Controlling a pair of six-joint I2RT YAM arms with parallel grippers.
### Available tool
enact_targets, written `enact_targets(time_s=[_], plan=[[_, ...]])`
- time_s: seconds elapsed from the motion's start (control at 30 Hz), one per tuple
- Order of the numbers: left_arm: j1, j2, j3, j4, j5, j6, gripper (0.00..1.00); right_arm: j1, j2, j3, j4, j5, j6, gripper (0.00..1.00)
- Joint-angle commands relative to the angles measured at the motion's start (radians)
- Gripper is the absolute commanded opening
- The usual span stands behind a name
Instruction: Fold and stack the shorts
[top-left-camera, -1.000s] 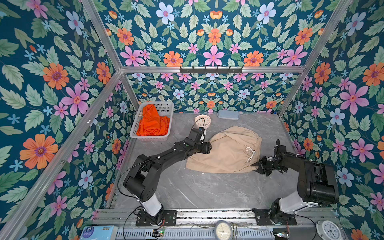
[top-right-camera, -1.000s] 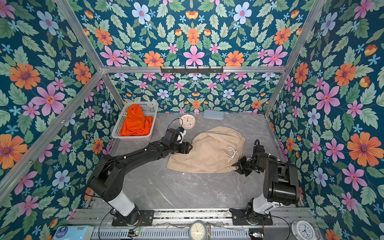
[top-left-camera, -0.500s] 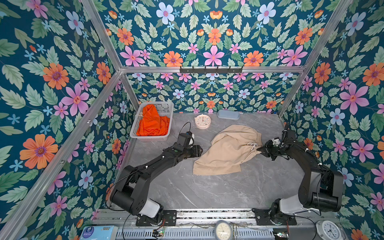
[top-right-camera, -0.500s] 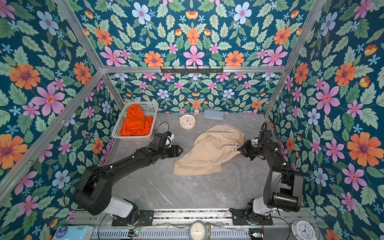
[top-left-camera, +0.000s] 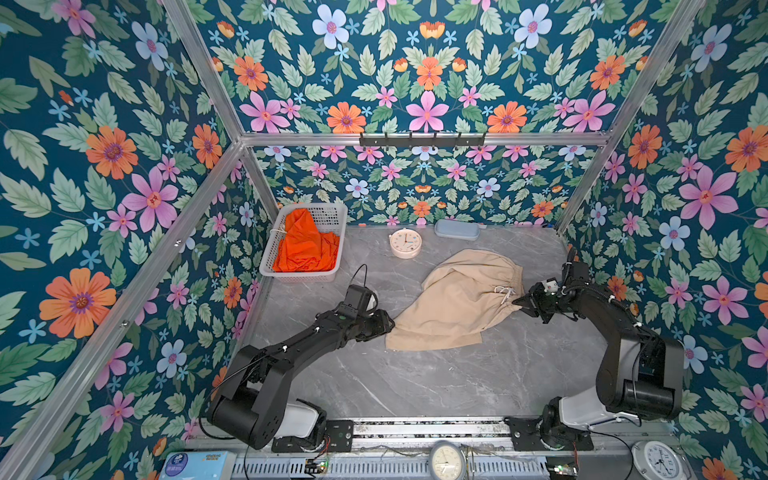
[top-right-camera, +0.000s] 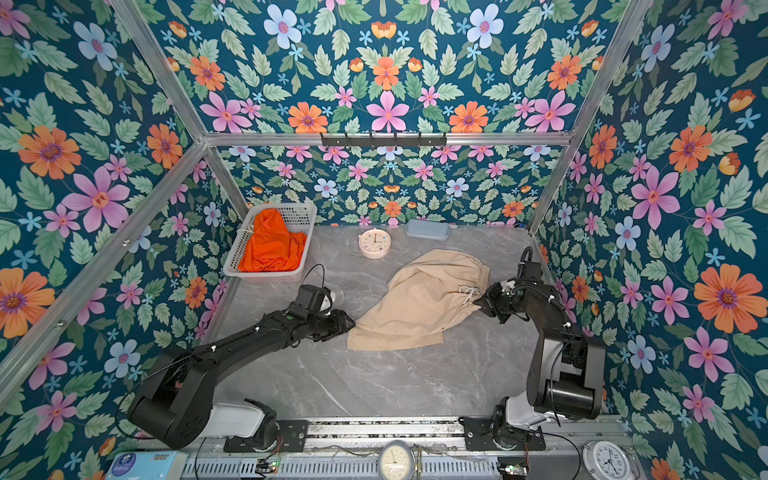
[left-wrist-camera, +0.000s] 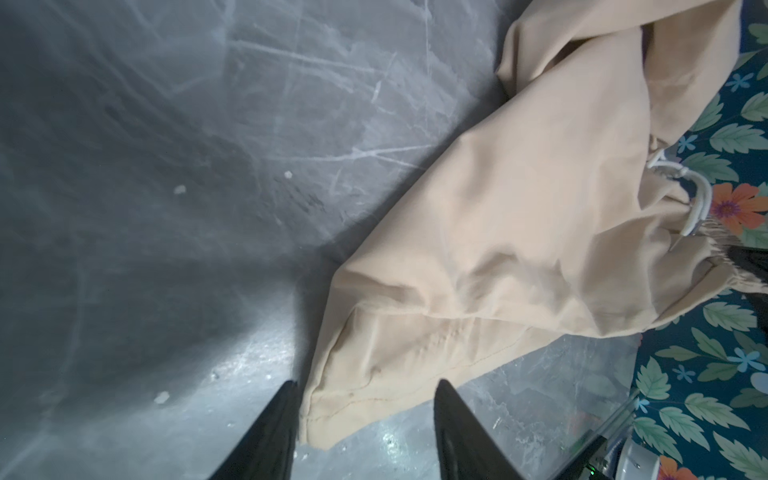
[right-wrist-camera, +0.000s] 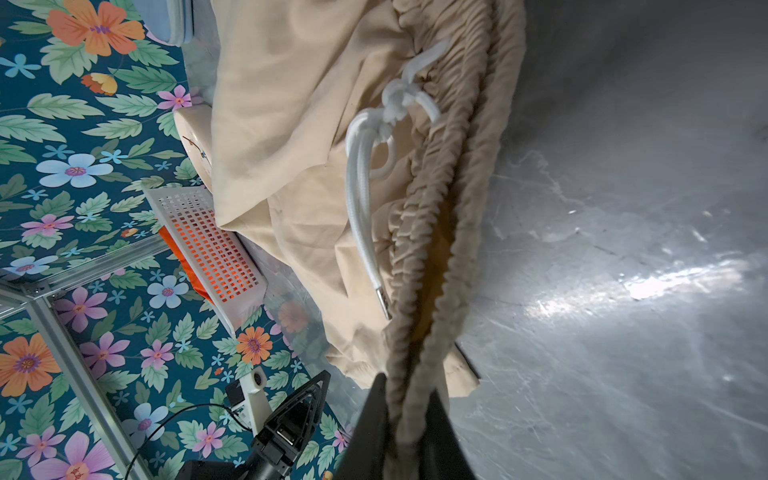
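Observation:
The beige shorts (top-left-camera: 453, 303) (top-right-camera: 415, 303) lie slantwise mid-table, waistband and white drawstring (right-wrist-camera: 361, 199) toward the right. My right gripper (top-left-camera: 519, 301) (top-right-camera: 478, 301) (right-wrist-camera: 409, 386) is shut on the gathered waistband, holding that end slightly raised. My left gripper (top-left-camera: 388, 326) (top-right-camera: 351, 324) (left-wrist-camera: 365, 384) is open at the shorts' near-left hem corner (left-wrist-camera: 328, 407), which lies between its fingers on the table. The orange shorts (top-left-camera: 305, 245) (top-right-camera: 270, 245) sit bunched in the white basket (top-left-camera: 301, 274) (top-right-camera: 266, 275) at the back left.
A round pink clock (top-left-camera: 405, 244) and a flat blue case (top-left-camera: 456, 230) lie near the back wall behind the beige shorts. Floral walls close in on the left, right and back. A metal rail (top-left-camera: 415, 428) runs along the front edge.
The right gripper, clamped on the waistband, swung back and right, drawing the beige shorts into a slant. The left gripper slid along their left edge toward the front corner, its fingers narrowing.

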Motion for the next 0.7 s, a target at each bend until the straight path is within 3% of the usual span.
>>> enact_targets(time_s=[0.0, 0.37, 0.67], plan=[[0.003, 0.017, -0.009, 0.029, 0.035, 0.051, 0.53, 0.000, -0.006, -0.015, 0.041, -0.032, -0.003, 0.14], [0.012, 0.083, -0.056, 0.115, 0.056, 0.165, 0.55, 0.000, -0.012, -0.039, 0.080, -0.061, 0.005, 0.14], [0.015, 0.157, -0.064, 0.177, 0.147, 0.197, 0.47, 0.001, -0.028, -0.051, 0.084, -0.067, 0.014, 0.14]])
